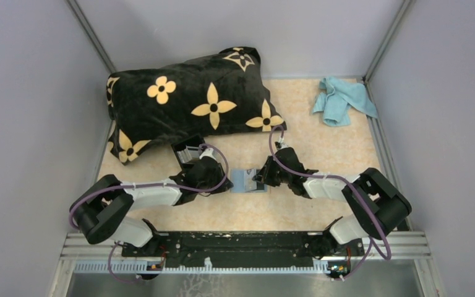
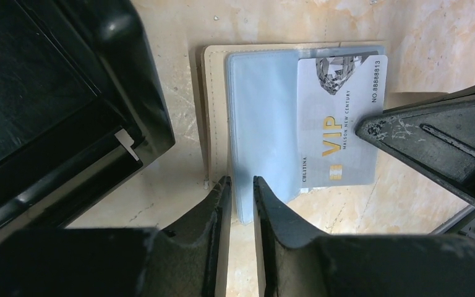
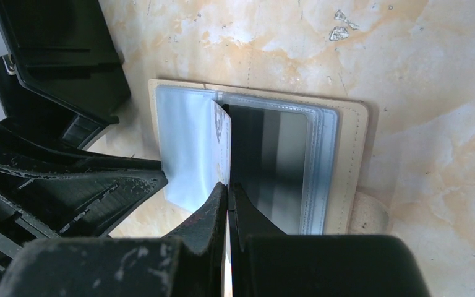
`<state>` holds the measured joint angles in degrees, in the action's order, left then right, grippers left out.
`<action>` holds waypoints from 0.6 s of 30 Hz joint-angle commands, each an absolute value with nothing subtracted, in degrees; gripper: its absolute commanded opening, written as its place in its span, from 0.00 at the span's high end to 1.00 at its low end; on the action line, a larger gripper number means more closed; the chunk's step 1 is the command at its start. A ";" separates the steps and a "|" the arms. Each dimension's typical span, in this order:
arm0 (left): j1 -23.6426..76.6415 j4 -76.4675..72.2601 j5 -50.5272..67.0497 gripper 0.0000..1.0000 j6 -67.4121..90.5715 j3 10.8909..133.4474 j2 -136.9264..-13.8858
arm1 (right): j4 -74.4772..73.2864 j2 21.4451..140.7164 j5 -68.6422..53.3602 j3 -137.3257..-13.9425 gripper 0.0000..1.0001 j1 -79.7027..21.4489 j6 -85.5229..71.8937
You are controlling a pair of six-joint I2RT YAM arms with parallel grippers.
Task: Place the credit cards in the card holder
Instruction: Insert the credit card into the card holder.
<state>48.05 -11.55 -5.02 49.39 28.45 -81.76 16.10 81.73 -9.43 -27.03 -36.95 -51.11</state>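
A grey "VIP" card (image 2: pixel 337 124) lies partly over the clear sleeves of an open beige wallet (image 2: pixel 215 111) at mid-table (image 1: pixel 246 180). My right gripper (image 3: pixel 229 185) is shut on the card's edge (image 3: pixel 221 133); its finger (image 2: pixel 420 142) also shows in the left wrist view. A dark striped surface (image 3: pixel 266 161) shows under a sleeve beside it. My left gripper (image 2: pixel 241 180) is open by a narrow gap, its tips over the sleeves' near corner. The black boxy card holder (image 1: pixel 187 150) stands just left of the wallet (image 2: pixel 49 93). I see no separate beige card.
A big black pillow with yellow flowers (image 1: pixel 185 102) lies at the back left, right behind the card holder. A light blue cloth (image 1: pixel 341 99) lies at the back right. Grey walls close in the table on three sides.
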 commanded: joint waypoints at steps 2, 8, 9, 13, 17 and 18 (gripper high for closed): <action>48.74 -9.28 -6.22 0.75 48.19 30.15 -83.27 | 19.00 83.36 -9.88 -25.80 1.00 -36.42 -51.17; 49.27 -6.22 -7.00 0.78 47.79 31.99 -85.51 | 20.81 83.87 -10.64 -24.67 1.00 -36.06 -51.62; 49.28 -5.82 -6.98 0.78 47.77 32.22 -85.91 | 20.89 83.90 -10.82 -24.64 1.00 -35.97 -51.67; 49.48 -4.05 -7.14 0.80 47.66 33.26 -87.44 | 21.09 83.84 -11.73 -24.76 1.00 -35.47 -51.66; 49.79 -2.63 -7.79 0.82 47.79 33.62 -87.98 | 21.40 83.77 -12.50 -24.22 1.00 -35.08 -51.73; 49.91 -2.12 -8.03 0.83 47.88 33.72 -88.09 | 21.46 83.76 -12.59 -24.06 1.00 -35.07 -51.83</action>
